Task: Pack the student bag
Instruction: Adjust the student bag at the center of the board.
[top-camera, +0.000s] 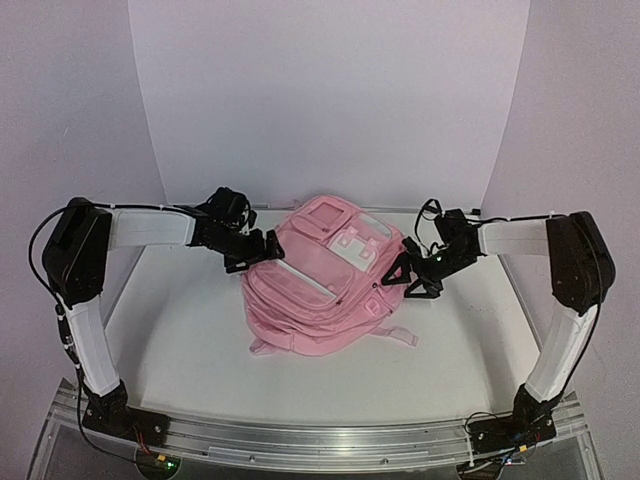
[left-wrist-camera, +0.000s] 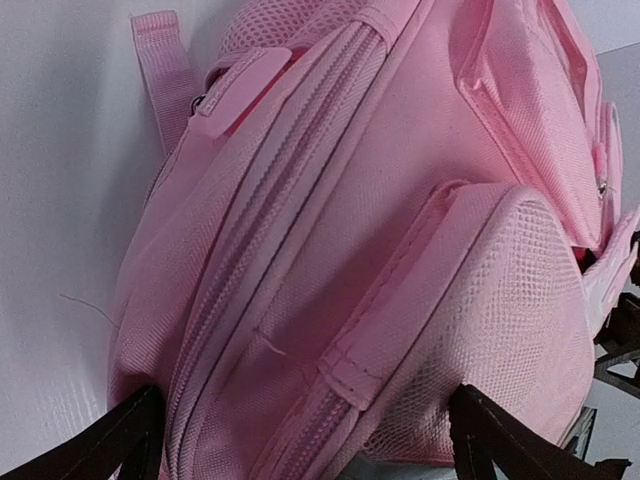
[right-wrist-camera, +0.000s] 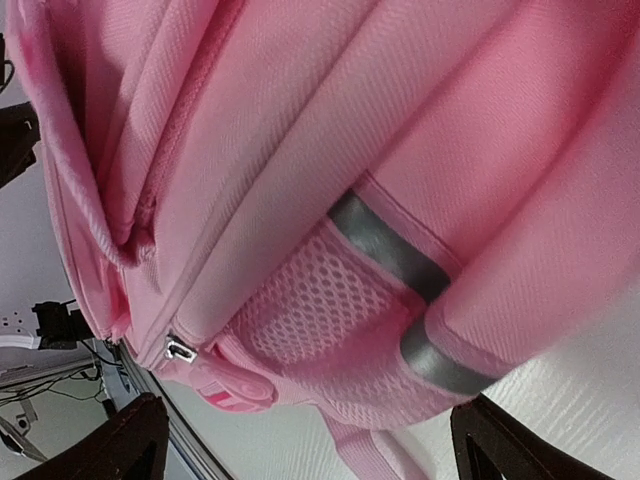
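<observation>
The student bag (top-camera: 320, 285), a large soft pink backpack, lies on the white table (top-camera: 180, 340) between my two arms. My left gripper (top-camera: 262, 250) stands open at the bag's left side. In the left wrist view the bag's zip seams and mesh pocket (left-wrist-camera: 340, 250) fill the space between the spread fingers (left-wrist-camera: 120, 445), and the gripper (left-wrist-camera: 310, 445) holds nothing. My right gripper (top-camera: 405, 275) stands open at the bag's right side. In the right wrist view the gripper (right-wrist-camera: 315, 450) faces the bag's (right-wrist-camera: 300, 130) mesh side pocket and grey stripe (right-wrist-camera: 390, 250), fingers (right-wrist-camera: 530, 445) wide apart.
A pink strap (top-camera: 398, 335) trails from the bag toward the near right. White backdrop walls (top-camera: 330, 100) close the back and sides. A metal rail (top-camera: 320, 435) with both arm bases runs along the near edge.
</observation>
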